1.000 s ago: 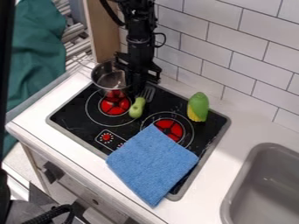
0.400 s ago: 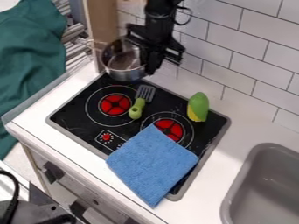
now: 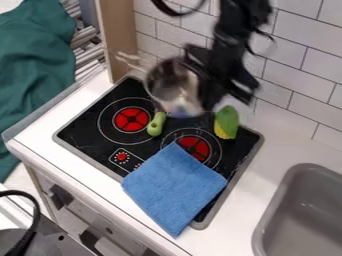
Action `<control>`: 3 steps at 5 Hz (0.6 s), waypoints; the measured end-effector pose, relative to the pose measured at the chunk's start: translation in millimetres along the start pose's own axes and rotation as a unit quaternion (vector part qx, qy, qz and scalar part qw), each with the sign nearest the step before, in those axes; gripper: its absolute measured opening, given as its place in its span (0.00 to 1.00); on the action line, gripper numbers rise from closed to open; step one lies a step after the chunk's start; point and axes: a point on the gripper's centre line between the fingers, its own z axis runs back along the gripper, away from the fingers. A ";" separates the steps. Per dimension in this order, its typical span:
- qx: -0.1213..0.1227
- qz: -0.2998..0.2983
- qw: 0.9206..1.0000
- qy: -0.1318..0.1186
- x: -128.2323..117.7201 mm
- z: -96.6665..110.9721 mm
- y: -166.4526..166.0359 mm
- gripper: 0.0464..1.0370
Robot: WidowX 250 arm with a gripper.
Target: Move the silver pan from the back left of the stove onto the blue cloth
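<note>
In the camera view, we find the metal pot raised above the rear of the black stove, its handle pointing to the upper left. We note the gripper at the pot's right side, its jaws pinching the pot's wall. Below the pot, we record a green utensil handle; just right, a green-and-yellow toy. Nearer the front, a blue cloth overlaps the stove and white counter, left of the grey sink.

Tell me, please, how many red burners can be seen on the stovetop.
2. The left burner lies beside the green handle, and the right burner is partly under the blue cloth. The cloth or the metal pot may hide others.
</note>
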 end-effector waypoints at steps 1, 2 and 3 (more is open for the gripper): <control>-0.005 -0.006 1.000 0.010 -16.6 -1.3 -37.5 0.01; -0.020 0.017 0.999 0.035 -39.2 -13.1 -52.5 0.01; -0.036 0.043 0.997 0.060 -67.1 -33.6 -53.8 0.01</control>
